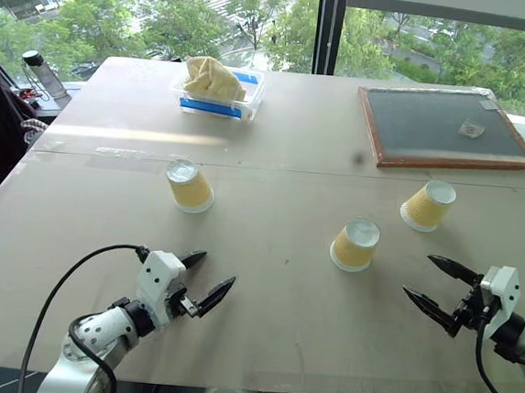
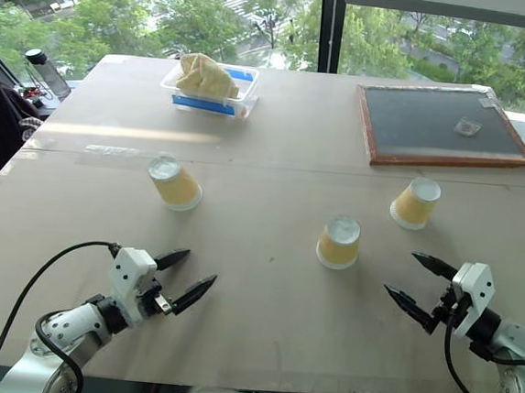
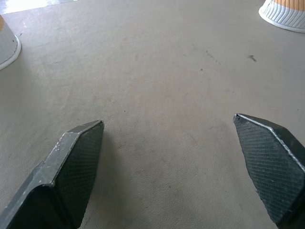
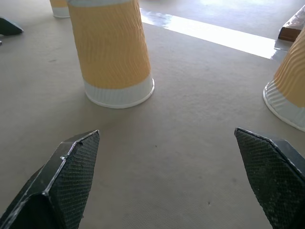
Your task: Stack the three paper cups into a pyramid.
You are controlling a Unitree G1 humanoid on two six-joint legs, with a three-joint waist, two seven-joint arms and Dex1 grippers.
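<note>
Three yellow-tan paper cups stand upside down and apart on the beige table (image 1: 260, 325): the left cup (image 1: 189, 186), the middle cup (image 1: 355, 244) and the right cup (image 1: 427, 205). No pyramid is formed. My left gripper (image 1: 205, 281) hovers open near the table's front left, nothing between its fingers. My right gripper (image 1: 434, 283) is open at the front right, pointing toward the middle cup (image 4: 112, 52), with the right cup (image 4: 290, 90) beside it. The left wrist view catches the rims of two cups (image 3: 9, 43) (image 3: 283, 14) far ahead.
A clear plastic box with a tan cloth (image 1: 219, 87) sits at the back centre-left. A wood-framed dark board (image 1: 443, 128) lies at the back right. A bottle (image 1: 43, 74) stands off the table's left rear corner. A seam crosses the table behind the cups.
</note>
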